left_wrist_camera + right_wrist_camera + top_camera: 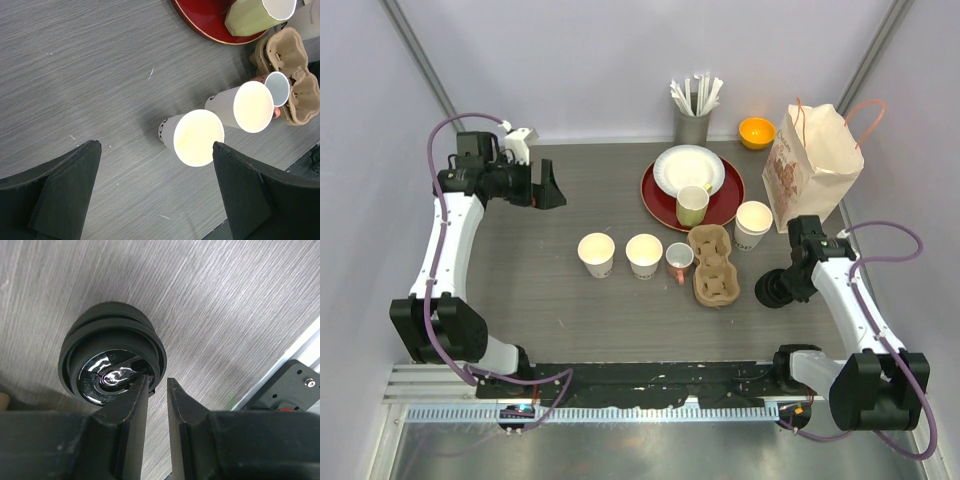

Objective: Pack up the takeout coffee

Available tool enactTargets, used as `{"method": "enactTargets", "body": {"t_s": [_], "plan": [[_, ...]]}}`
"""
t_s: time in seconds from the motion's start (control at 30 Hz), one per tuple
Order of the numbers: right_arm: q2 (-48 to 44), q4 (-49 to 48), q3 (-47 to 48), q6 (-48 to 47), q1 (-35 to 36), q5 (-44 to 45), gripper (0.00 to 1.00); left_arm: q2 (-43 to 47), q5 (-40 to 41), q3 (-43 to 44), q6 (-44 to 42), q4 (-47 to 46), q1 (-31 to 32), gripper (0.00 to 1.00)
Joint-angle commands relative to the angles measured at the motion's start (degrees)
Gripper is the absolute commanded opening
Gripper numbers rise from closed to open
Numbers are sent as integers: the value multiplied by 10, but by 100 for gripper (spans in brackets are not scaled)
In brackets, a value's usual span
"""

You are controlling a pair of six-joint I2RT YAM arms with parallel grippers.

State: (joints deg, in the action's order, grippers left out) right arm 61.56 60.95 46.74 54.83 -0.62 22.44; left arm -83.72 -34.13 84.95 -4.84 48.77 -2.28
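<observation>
Three cream-white paper cups stand open, without lids: two side by side (596, 253) (644, 255) and one (753, 224) by the bag. The left wrist view shows the pair (199, 137) (252, 106). A small stack of black lids (770, 291) lies at the right, also in the right wrist view (110, 365). My right gripper (784, 283) (157, 380) sits low at the stack, jaws nearly together across the top lid's rim, one finger on the lid and one outside it. My left gripper (548, 185) (156, 146) is open and empty, high at the far left.
A brown cardboard cup carrier (712, 264) lies mid-table beside a white mug with pink handle (678, 262). A pale green mug (692, 205) and a white bowl (688, 168) sit on a red plate (728, 205). A paper bag (810, 165), orange bowl (757, 132) and straw holder (692, 112) stand behind.
</observation>
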Motion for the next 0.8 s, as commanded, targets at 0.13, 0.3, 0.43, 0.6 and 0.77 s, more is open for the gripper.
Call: {"method": "enactTargets", "body": {"t_s": [0.13,0.3,0.43,0.6,0.77], "plan": [[-2,-14,-9,5,-3,-19,28,5,-16,21,-13,11,-3,98],[6,-7,-10,-1,-5,-9,30,5,-19,22,-14,13,-3,98],[10,-4,-9,-12,-13,6,32,2,-23,24,-14,15,-3,98],[10,-28,-16,-38,-25,3,29,2,-23,25,-14,16,-3,98],[8,-51,-14,-63,-26,-34,25,0,-25,29,-12,18,-3,98]]}}
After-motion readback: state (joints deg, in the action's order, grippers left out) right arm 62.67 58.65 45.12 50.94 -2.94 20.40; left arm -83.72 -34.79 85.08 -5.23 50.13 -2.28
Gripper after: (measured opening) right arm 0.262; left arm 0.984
